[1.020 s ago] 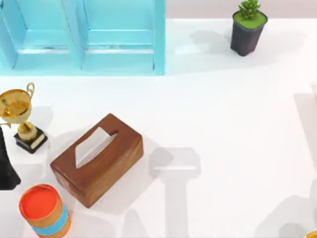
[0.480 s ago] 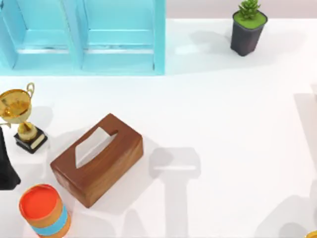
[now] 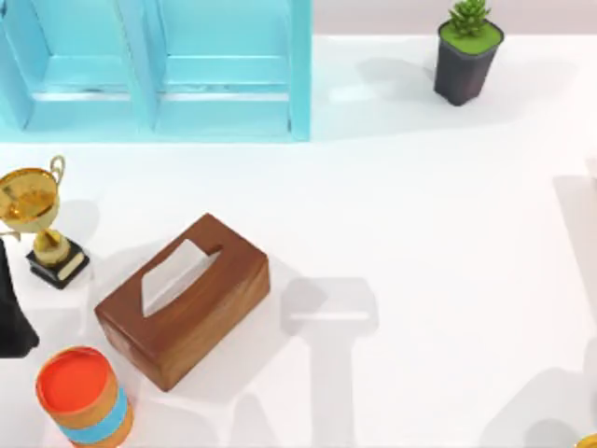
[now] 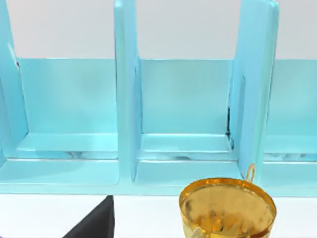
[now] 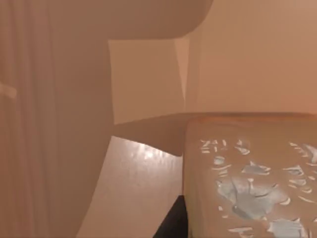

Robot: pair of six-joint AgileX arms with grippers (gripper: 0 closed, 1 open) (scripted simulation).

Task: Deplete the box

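Tissue box (image 3: 183, 301) sits near the table's (image 3: 438, 243) front-left corner, long axis running diagonally toward the back right, tissue (image 3: 172, 273) poking up. Left arm (image 3: 13, 313) at the left edge is nearer; can't tell either gripper's state.

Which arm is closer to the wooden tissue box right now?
Left. The left arm sits at the table's left edge, just beyond the wooden tissue box. The right arm is out of the top view, far across the table.
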